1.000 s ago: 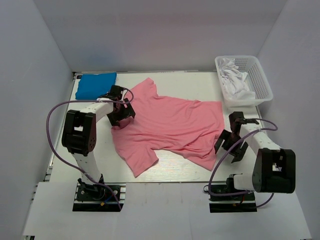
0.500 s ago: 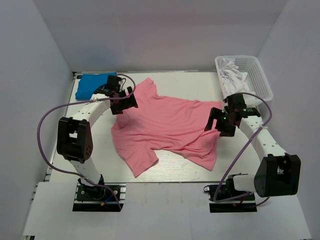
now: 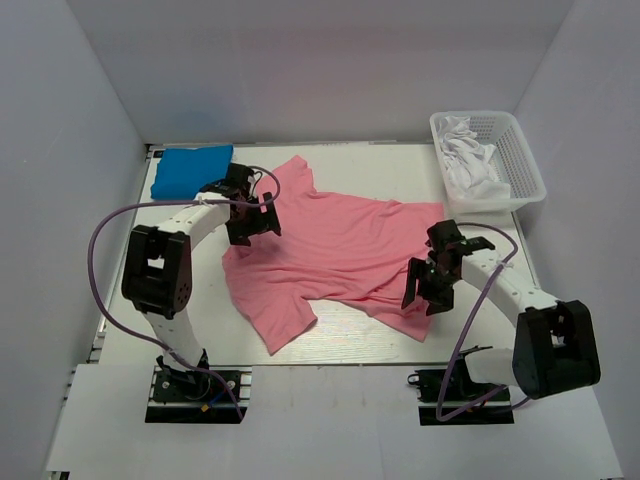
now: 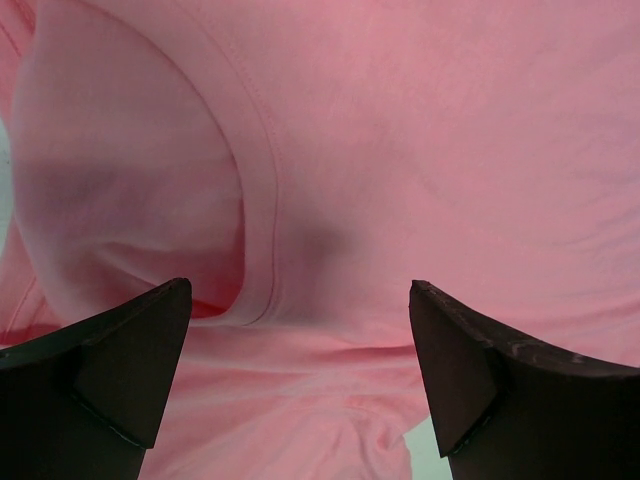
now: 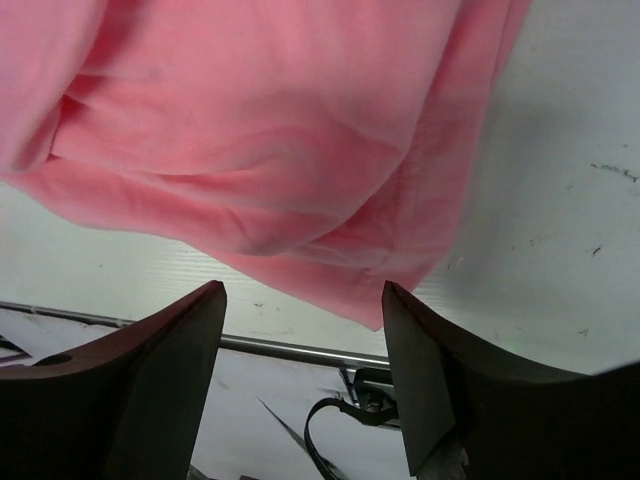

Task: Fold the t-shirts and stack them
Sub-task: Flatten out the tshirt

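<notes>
Two pincers: both stand with fingers apart, clamped on nothing.
Left pincer [image 4: 300,330]: spread wide just above the salmon-pink t-shirt [image 3: 340,245]; the shirt's neck band [image 4: 265,200] curves between the fingers.
Right pincer [image 5: 305,330]: fingers apart; the pink shirt's bottom corner lies between them on the table [image 5: 560,230]; whether they touch the cloth cannot be told.
Blue t-shirt [image 3: 190,170]: folded, just behind and left of the left pincer.
Basket [image 3: 522,165]: well beyond the right pincer, white cloth [image 3: 470,160] inside.
</notes>
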Available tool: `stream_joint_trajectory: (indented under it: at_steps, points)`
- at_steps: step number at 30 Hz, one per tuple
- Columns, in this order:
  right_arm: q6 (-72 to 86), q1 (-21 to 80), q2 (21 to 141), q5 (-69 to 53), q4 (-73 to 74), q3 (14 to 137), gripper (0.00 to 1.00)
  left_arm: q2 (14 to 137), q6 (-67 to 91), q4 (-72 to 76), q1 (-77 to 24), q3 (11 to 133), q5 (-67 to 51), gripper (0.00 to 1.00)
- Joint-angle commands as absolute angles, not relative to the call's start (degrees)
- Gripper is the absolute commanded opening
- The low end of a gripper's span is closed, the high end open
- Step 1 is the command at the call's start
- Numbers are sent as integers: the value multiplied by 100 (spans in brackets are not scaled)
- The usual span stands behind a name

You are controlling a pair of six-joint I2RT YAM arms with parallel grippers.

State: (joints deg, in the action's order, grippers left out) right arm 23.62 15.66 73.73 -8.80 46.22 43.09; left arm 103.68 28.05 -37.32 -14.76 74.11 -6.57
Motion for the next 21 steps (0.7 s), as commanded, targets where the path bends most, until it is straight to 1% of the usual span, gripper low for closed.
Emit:
stream_joint_trajectory:
  at_steps: [1,5,6,7,9,12,13,14,17,20,21]
  points:
    - [2785,1661,7505,-720,4474,4307,69,10309,2830,-3639,-1485,7383,-738,100]
    - [3014,1723,7839,-948,3939,4368,66,10362,2830,-3639,-1485,7436,-677,100]
    - [3015,1757,7918,-984,3859,4455,63,10362,2830,-3639,-1485,7436,-677,100]
    - [3041,1767,7989,-958,3815,4456,63,10362,2830,-3639,-1485,7375,-677,100]
    - [3041,1775,8120,-906,3753,4482,58,10362,2830,-3586,-1485,7321,-677,100]
    - [3041,1776,8191,-905,3744,4544,33,10362,2830,-3586,-1485,7269,-625,100]
    - [3032,1801,8174,-914,3762,4587,15,10362,2830,-3586,-1485,7269,-624,100]
    - [3032,1793,8156,-905,3875,4623,0,10362,2830,-3586,-1485,7269,-624,100]
    - [2989,1802,8025,-712,4138,4886,0,10362,2830,-3533,-1485,7269,-624,100]
    - [2962,1819,8112,-790,4315,5246,0,10362,2883,-3480,-1485,7269,-676,100]
    - [2945,1811,8156,-843,4359,5586,0,10362,2883,-3480,-1485,7269,-677,100]
